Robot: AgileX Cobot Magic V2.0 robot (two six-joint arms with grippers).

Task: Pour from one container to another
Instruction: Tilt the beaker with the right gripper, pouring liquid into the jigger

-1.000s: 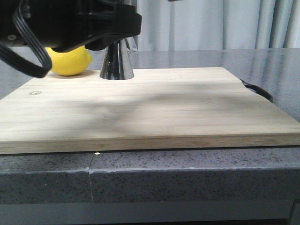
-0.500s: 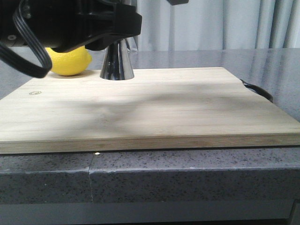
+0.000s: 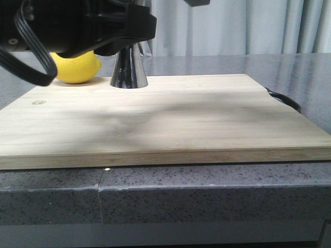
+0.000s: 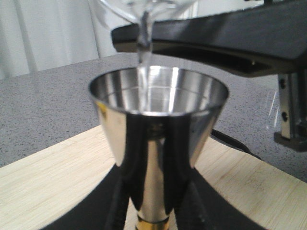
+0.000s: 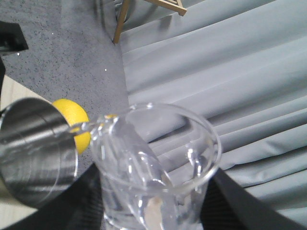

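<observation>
From the front, the jigger is held above the cutting board, lemon beside it. Left wrist: left gripper clenches its waist, steadying it under the stream. Right wrist: right gripper grasps the tilted beaker, lip over the jigger.

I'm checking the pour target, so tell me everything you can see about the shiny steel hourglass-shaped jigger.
The shiny stainless-steel hourglass-shaped jigger is held upright above the pale wooden cutting board, beside a yellow lemon. Its mirror-bright upper cone opens wide above a narrow waist; the lower cone flares above the board. The left pincer grips it at the waist, dark fingers on both sides. A thin clear stream runs into the open cup from the tilted clear glass beaker held in the right pincer. The fill level is hard to read.
</observation>
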